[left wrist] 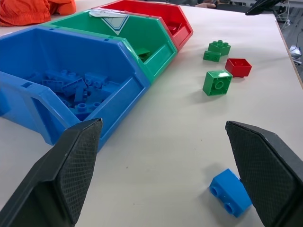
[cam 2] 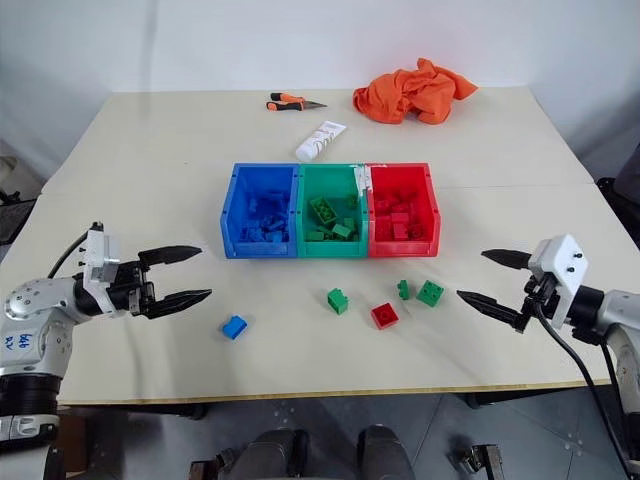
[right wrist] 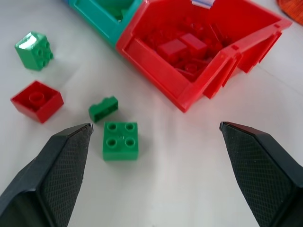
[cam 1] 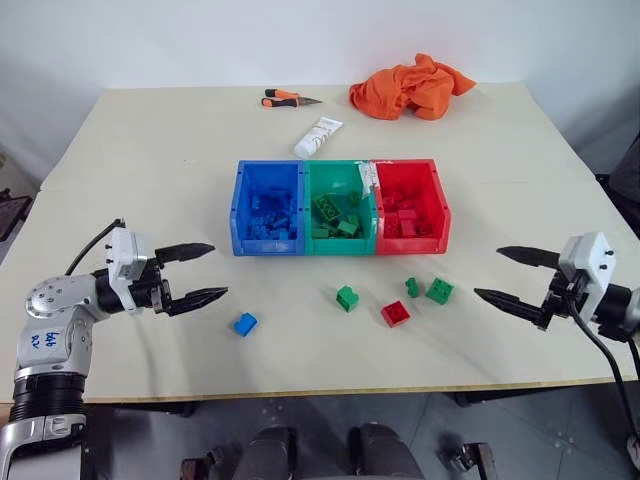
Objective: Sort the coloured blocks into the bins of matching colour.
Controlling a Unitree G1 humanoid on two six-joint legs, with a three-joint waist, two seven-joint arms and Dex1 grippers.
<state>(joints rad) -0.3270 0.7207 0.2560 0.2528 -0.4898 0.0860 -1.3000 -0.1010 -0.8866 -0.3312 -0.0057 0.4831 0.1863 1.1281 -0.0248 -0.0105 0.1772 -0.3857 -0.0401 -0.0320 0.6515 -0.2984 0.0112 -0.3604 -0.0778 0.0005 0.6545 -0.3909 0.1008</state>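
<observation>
Nearest the robot, the left gripper [cam 1: 204, 273] and the right gripper [cam 1: 503, 275] hover low over the beige table [cam 1: 150, 160], one at each side, fingers spread wide and holding nothing. Just beside the left gripper's lower finger lies a loose blue block [cam 1: 245, 324]. Toward the middle of the table sit four more loose blocks: a green block [cam 1: 347, 298], a red block [cam 1: 395, 313] near it, then a small green brick [cam 1: 412, 287] tipped on its side and a square four-stud green block [cam 1: 439, 290] just beside it, nearest the right gripper.

Behind these stand the three joined bins. The blue bin [cam 1: 240, 205] on the left holds a heap of blue bricks, the green bin [cam 1: 340, 172] in the middle holds green ones, and the red bin [cam 1: 440, 205] on the right holds red ones.

Farther back, a white tube [cam 1: 318, 137] lies just beyond the green bin. At the far edge rest orange-handled pliers [cam 1: 288, 98] and a crumpled orange cloth [cam 1: 410, 88].
</observation>
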